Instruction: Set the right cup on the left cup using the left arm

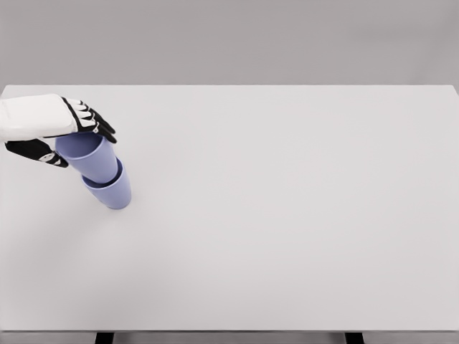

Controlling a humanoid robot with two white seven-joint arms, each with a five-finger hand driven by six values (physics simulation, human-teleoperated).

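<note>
Left hand (61,129) clamped on upper cup (90,154), nested in lower cup (111,190), near table (287,229) left edge.

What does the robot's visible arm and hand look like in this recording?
Only the left hand shows, entering from the left edge. The back of the hand and wrist are a smooth white shell with rounded edges. The fingers are black with small white segments near the knuckles; the thumb below is black too. No cables, sleeves or markings are visible.
</note>
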